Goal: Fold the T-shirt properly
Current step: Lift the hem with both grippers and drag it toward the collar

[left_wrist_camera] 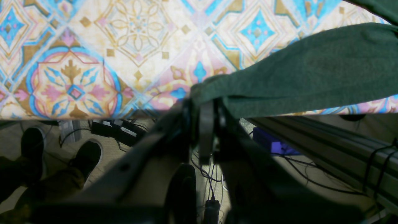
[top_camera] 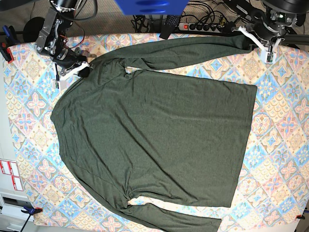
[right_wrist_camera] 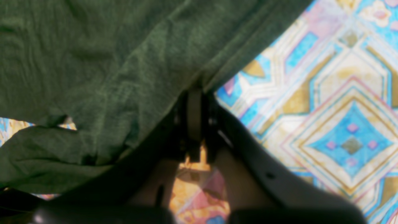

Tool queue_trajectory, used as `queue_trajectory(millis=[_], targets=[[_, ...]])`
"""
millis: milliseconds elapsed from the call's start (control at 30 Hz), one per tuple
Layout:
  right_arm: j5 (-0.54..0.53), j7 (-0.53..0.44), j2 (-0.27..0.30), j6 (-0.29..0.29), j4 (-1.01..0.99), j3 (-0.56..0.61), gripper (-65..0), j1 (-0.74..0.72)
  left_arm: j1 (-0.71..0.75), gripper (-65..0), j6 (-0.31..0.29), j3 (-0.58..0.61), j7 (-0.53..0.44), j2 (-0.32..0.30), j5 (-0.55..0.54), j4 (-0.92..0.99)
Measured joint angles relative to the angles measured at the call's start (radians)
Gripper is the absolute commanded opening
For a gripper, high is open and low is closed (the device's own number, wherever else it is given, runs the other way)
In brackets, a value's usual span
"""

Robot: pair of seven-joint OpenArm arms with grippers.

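The left gripper (left_wrist_camera: 206, 107) is seen closed, its jaws pinched together on the cuff end of a sleeve of the T-shirt (top_camera: 154, 140). In the base view this arm is placed at the upper right, with the left gripper (top_camera: 248, 41) pointed toward the middle from the far corner. The right gripper (right_wrist_camera: 195, 104) is also seen closed, clamped on an edge of the fabric. In the base view the right gripper (top_camera: 82, 69) is found at the upper left, its arm angled down from the far edge.
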State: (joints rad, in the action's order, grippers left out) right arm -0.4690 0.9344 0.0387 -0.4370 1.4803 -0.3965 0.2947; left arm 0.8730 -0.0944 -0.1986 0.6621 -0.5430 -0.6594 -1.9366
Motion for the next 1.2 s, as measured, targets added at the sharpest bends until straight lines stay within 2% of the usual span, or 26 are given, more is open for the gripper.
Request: queue_trajectory(millis=[100,333,433,533,567,667,700,767,867,967,1200], targets=[[-0.010,0.006,0.000,0.000,0.008,-0.010,-64.6,0.002,0.000,-65.0,0.000,0.000,0.000,0.000,0.000,0.000],[-0.186,0.027,0.003,0.000,0.032,-0.129,-64.6,0.120,0.023,-65.0,0.000,-0.001,-0.007,-0.006,0.003,-0.001],[-0.229,0.031,0.003,-0.004,0.033,-0.179,-64.6,0.143,0.063,-65.0,-0.008,0.007,-0.003,-0.040,0.056,-0.005],[-0.267,0.031,0.025,-0.006,0.034,-0.206,-64.6,0.168,0.076,-65.0,0.000,0.005,-0.005,-0.042,0.084,-0.006],[-0.268,0.027,0.029,-0.015,0.034,-0.209,-64.6,0.175,0.085,-65.0,0.000,0.005,-0.006,-0.042,0.090,-0.016],[-0.264,0.036,0.052,-0.107,0.043,-0.212,-64.6,0.193,0.123,-65.0,-0.007,0.004,-0.008,-0.040,0.116,-0.056],[-0.265,0.035,0.056,-0.120,0.051,-0.212,-64.6,0.194,0.130,-65.0,-0.008,0.004,-0.004,-0.040,0.127,-0.063],[-0.265,0.035,0.060,-0.129,0.068,-0.212,-64.6,0.189,0.124,-65.0,-0.007,0.002,-0.005,-0.040,0.133,-0.063],[-0.269,0.036,0.059,-0.129,0.103,-0.210,-64.6,0.183,0.119,-65.0,-0.007,-0.028,-0.091,-0.037,0.133,-0.066],[-0.269,0.036,0.059,-0.132,0.127,-0.210,-64.6,0.186,0.113,-65.0,-0.007,-0.047,-0.127,-0.038,0.133,-0.066],[-0.256,0.049,0.056,-0.132,0.130,-0.206,-64.6,0.128,-0.029,-65.0,-0.004,-0.048,-0.149,-0.034,0.132,-0.065]])
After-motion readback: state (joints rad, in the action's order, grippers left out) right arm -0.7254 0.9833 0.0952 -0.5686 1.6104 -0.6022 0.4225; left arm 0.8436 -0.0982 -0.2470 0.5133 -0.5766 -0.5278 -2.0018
